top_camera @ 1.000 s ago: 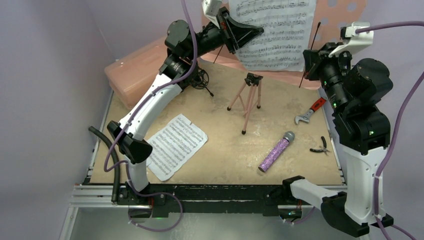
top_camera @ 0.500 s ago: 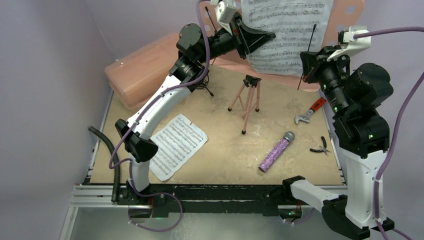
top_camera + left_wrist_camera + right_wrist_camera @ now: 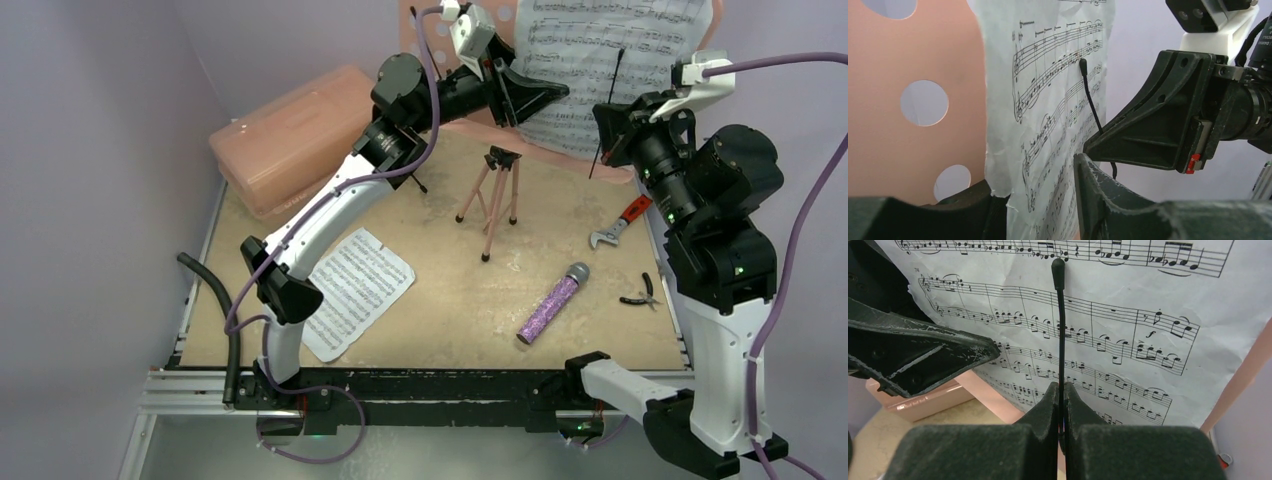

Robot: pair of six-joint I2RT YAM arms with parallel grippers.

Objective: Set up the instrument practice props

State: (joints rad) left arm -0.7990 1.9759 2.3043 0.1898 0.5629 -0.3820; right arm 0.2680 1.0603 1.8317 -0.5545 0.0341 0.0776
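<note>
Above the desk's (image 3: 450,300) far edge, the left gripper (image 3: 1033,195) is open around the edge of the stand's limp page (image 3: 1128,315). The right gripper (image 3: 1060,390) pinches the springy wire (image 3: 1060,330). Paper likely tears easily, so grip the stiff stand.

The page (image 3: 1158,300) carries the bar number 74 beside one stave and a dynamic mark f; the rest is notes.
</note>
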